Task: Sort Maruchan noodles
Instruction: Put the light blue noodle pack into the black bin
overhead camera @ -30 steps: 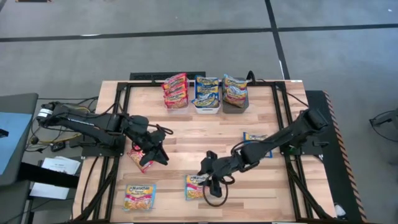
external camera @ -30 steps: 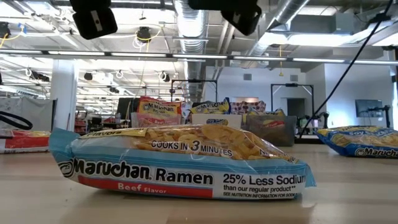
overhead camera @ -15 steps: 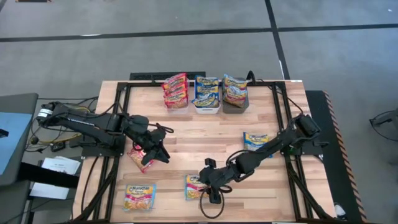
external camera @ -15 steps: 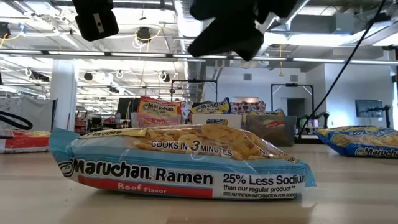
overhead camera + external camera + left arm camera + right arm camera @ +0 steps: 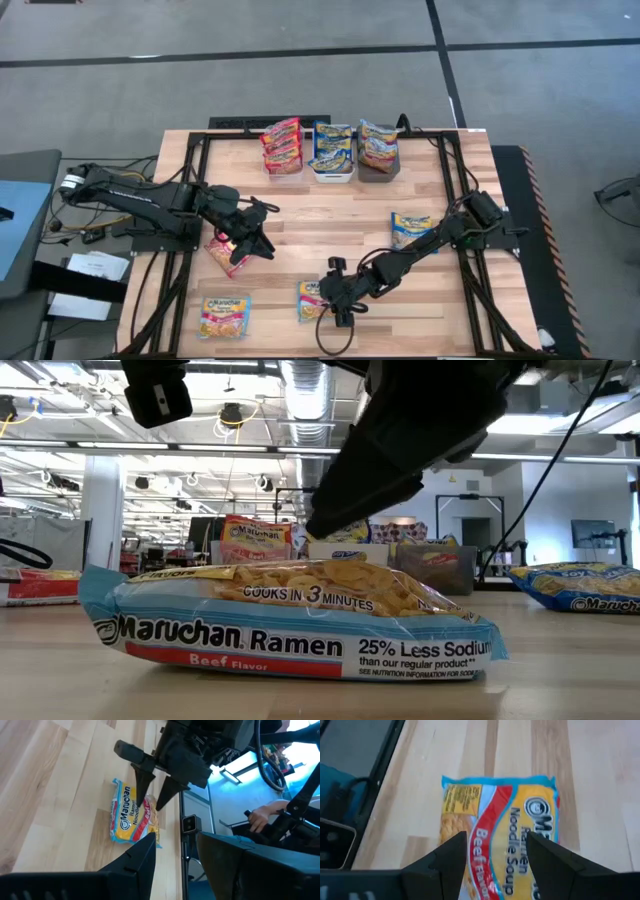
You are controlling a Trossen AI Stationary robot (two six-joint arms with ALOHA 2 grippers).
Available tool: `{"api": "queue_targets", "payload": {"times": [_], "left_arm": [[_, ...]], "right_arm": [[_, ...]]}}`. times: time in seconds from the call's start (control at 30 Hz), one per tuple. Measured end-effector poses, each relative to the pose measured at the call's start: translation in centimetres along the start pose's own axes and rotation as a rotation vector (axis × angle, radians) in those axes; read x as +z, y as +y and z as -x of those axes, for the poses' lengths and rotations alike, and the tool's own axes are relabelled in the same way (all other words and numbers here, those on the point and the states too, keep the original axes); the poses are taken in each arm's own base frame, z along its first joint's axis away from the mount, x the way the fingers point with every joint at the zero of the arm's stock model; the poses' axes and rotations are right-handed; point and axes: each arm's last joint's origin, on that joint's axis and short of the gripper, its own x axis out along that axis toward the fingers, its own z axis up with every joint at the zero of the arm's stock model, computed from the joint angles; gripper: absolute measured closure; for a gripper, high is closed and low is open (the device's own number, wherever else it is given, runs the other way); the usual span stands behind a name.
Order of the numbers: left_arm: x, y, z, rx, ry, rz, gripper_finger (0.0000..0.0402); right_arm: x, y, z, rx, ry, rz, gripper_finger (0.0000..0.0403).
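A blue Beef-flavour Maruchan packet [image 5: 312,300] [image 5: 290,615] [image 5: 505,830] lies flat near the table's near edge. My right gripper [image 5: 330,300] [image 5: 320,525] [image 5: 492,865] hangs open just above it, one finger over each side; whether it touches the packet I cannot tell. My left gripper [image 5: 258,243] [image 5: 175,870] is open beside a red packet [image 5: 222,253] at the table's left and holds nothing. The left wrist view looks across at the blue packet [image 5: 131,815] and the right gripper [image 5: 154,797] over it.
Another packet [image 5: 225,316] lies at the near left and a blue one [image 5: 411,228] [image 5: 575,588] at the right. Along the far edge stand a clear bin [image 5: 284,172] of red packets, a white bin [image 5: 333,177] of blue ones and a dark grey bin [image 5: 378,172] of yellow ones.
My right gripper has come down toward the blue packet and drifted slightly toward the table's near left; in the low view it has dropped from the top edge to just above the packet. The packet has stayed where it was.
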Motion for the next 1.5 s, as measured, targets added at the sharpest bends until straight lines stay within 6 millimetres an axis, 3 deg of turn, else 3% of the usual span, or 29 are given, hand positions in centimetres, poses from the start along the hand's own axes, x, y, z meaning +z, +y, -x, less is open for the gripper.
{"api": "queue_targets", "payload": {"times": [0.13,0.5,0.63,0.87,0.97,1.23,1.5], "left_arm": [[0.0,0.0,0.0,0.0,0.0,-0.003,0.0271],[-0.1,0.1,0.0,0.007,0.005,-0.001,0.0271],[-0.1,0.1,0.0,0.007,0.005,-0.001,0.0271],[-0.1,0.1,0.0,0.008,0.005,0.0,0.0271],[-0.1,0.1,0.0,0.007,0.005,0.0,0.0271],[0.0,0.2,0.0,0.022,-0.01,-0.006,0.0271],[0.3,0.4,0.1,0.036,-0.031,-0.019,0.0271]], "right_arm": [[-1.0,-0.3,-0.8,-0.043,0.049,0.011,0.0176],[-1.6,-0.8,-1.6,-0.09,0.084,-0.027,0.0186],[-2.1,-1.2,-2.2,-0.115,0.112,-0.083,0.0229],[-2.4,-1.2,-2.6,-0.115,0.12,-0.095,0.0351],[-2.1,-1.2,-2.1,-0.108,0.11,-0.096,0.0391],[-0.5,-2.0,-0.9,-0.145,0.126,-0.031,0.0398],[2.3,-3.9,2.0,-0.286,0.161,-0.003,0.0399]]}}
